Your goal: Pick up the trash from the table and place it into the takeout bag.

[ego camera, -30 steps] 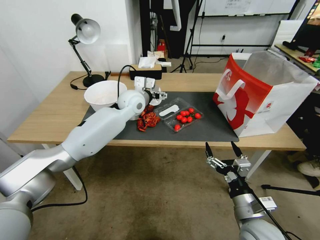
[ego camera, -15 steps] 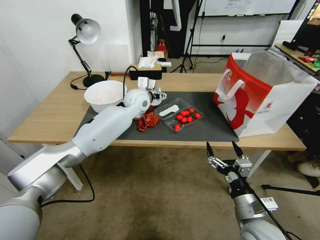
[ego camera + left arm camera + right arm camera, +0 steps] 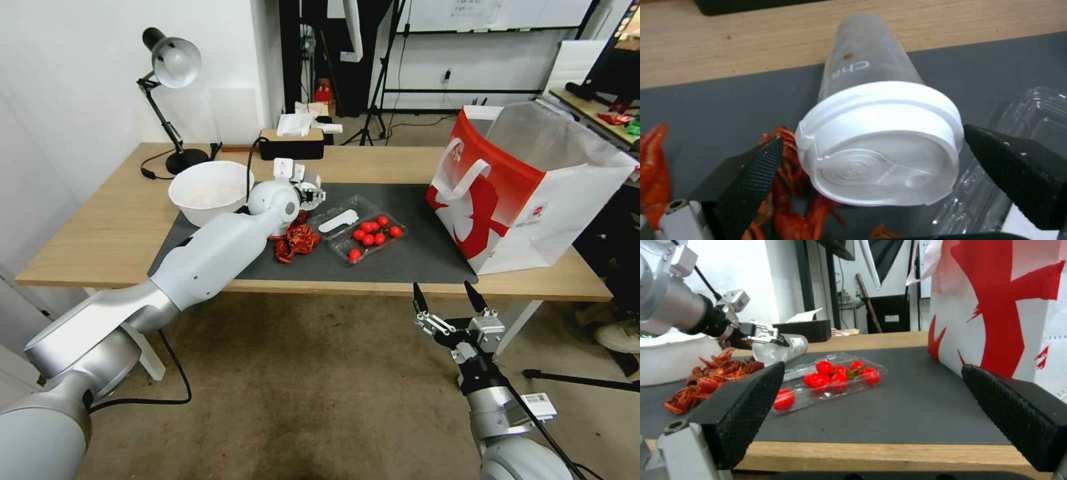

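Currently the left end effector is spread wide w/ the white-lidded cup between its pads, not clamped; cup lies tilted on the dark mat of the worktop. Right end effector hangs released just in front of the worktop edge, near the takeout bag.

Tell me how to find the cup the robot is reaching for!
Look at the long wooden table and its dark grey mat. Near the mat's back edge, beside the red crayfish shells and the clear tray of tomatoes, the left gripper straddles a cup, fingers open. It is the only frosted plastic cup, lying on its side, with a white lid.
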Robot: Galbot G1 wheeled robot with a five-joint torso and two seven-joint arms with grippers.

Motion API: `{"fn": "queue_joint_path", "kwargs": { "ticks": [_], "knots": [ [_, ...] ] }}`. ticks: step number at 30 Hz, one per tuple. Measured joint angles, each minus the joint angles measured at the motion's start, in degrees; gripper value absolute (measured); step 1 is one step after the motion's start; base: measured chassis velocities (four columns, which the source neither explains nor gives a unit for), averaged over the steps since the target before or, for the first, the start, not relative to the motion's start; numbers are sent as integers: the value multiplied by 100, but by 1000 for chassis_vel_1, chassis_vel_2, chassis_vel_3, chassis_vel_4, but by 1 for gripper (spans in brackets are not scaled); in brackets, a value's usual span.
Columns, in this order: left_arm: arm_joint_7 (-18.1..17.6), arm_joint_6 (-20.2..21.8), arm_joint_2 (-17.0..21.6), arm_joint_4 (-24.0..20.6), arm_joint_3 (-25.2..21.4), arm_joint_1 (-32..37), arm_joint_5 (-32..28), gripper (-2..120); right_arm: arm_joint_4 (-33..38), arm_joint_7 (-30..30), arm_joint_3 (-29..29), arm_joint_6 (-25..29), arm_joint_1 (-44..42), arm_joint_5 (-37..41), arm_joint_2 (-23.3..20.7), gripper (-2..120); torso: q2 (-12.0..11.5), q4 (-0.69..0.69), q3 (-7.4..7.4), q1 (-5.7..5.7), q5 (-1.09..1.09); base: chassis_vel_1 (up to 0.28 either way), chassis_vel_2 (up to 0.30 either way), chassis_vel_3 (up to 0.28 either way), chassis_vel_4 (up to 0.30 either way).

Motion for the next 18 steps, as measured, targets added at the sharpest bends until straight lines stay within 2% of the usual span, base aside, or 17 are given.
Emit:
{"fn": "queue_joint_path", "kwargs": {
  "ticks": [13, 17, 18],
  "knots": [
    [25, -11, -121, 109, -52, 9, -145, 99, 14, 11, 31, 1, -20, 19, -26, 100, 0, 0, 0, 0, 0, 0, 0, 0, 0],
    [11, -16, -115, 109, -52, 9, -161, 92, 15, 11, 24, 1, -19, 19, -19, 100, 0, 0, 0, 0, 0, 0, 0, 0, 0],
    [5, -22, -112, 108, -52, 7, -167, 84, 17, 11, 22, 2, -19, 19, -17, 100, 0, 0, 0, 0, 0, 0, 0, 0, 0]
  ]
}}
